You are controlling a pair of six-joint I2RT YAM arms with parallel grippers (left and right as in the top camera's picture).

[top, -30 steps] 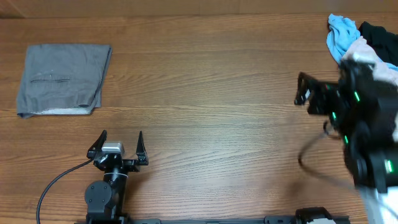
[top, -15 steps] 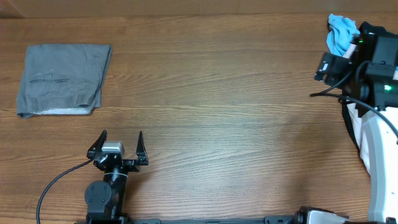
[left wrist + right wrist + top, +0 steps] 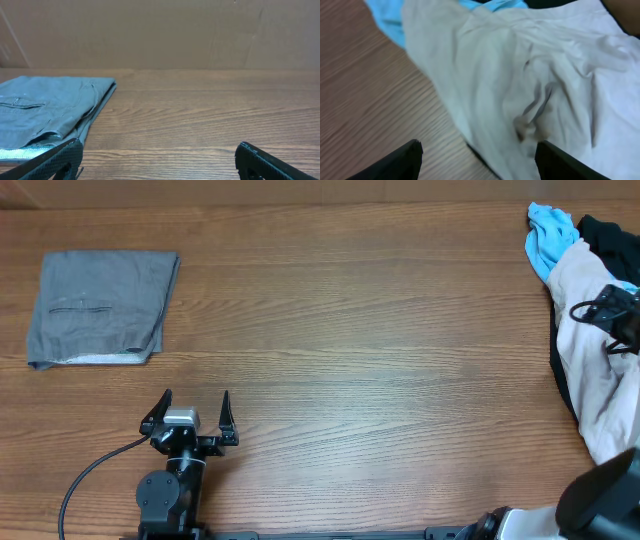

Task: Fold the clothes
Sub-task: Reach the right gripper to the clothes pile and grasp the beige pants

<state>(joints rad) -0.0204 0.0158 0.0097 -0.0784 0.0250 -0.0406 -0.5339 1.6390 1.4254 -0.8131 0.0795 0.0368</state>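
**Overhead:** The beige shorts (image 3: 590,375) are lying at the 3 o'clock edge of the table (image 3: 350,330), with their long axis running 12 to 6. They are partly covering a black garment (image 3: 610,235), and a blue cloth (image 3: 548,235) is lying just beside them at 12. The right gripper (image 3: 603,310) is standing over their upper part. The left gripper (image 3: 190,412) is sitting at 7 o'clock, well apart, so the right arm is judged nearer. A folded grey garment (image 3: 100,305) is lying at 10 o'clock.

**Left wrist:** The jaws are standing wide and holding nothing. Only the grey garment is showing here, at 9 o'clock.

**Right wrist:** The jaws are spread and pinching nothing. The shorts are lying straight ahead towards 12. This view is revealing rumpled folds that the overhead is not resolving.
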